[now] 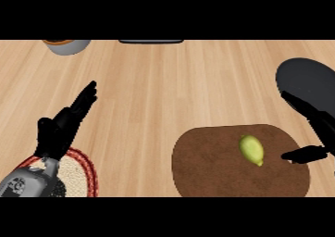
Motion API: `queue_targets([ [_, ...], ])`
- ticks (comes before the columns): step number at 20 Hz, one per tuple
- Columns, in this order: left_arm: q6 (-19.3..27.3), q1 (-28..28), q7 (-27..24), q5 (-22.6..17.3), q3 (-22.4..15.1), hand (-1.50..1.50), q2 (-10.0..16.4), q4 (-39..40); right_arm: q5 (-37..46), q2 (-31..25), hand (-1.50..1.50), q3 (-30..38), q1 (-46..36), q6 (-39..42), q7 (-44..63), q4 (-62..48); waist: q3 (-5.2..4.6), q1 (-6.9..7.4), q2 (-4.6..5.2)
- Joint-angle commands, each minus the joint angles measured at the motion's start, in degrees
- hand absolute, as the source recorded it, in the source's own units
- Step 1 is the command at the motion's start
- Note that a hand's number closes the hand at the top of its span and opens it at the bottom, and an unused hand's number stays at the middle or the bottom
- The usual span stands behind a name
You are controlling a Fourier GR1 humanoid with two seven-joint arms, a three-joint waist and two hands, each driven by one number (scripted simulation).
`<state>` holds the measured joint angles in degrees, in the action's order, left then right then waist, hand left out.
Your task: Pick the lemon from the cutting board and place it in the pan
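Lying on the cutting board, the lemon is noted beside the right hand — spread wide, nothing held. Judged light, firm, apt to roll — best gripped across its middle.

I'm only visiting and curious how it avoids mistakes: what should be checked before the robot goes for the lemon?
1. Lemon lying on the cutting board: ok.
2. Right hand open, beside the lemon: ok.
3. Path from the right hand's thumb to the lemon free: ok.
4. Lemon held: not ok, the hand does not touch it.
5. Pan free to receive it: visible part bare, the rest hidden behind the hand, cannot tell.
6. Left hand open, away from the board: ok.
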<state>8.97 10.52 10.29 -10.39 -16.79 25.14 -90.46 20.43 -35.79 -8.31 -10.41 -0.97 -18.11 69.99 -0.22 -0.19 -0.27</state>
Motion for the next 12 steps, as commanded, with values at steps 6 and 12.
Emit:
queue_targets([
  [6,-0.9,0.7,-1.2,1.1,0.2,0.00,-1.7,2.5,5.0,-2.4,-1.50,-11.1,-4.1,19.4,28.9,17.9,0.04,-0.32,0.07],
  [12,-3.4,-2.7,0.2,1.6,3.0,0.00,-1.2,-1.4,9.3,1.9,-1.50,-12.4,1.8,21.0,40.1,28.1,0.20,0.16,0.16],
])
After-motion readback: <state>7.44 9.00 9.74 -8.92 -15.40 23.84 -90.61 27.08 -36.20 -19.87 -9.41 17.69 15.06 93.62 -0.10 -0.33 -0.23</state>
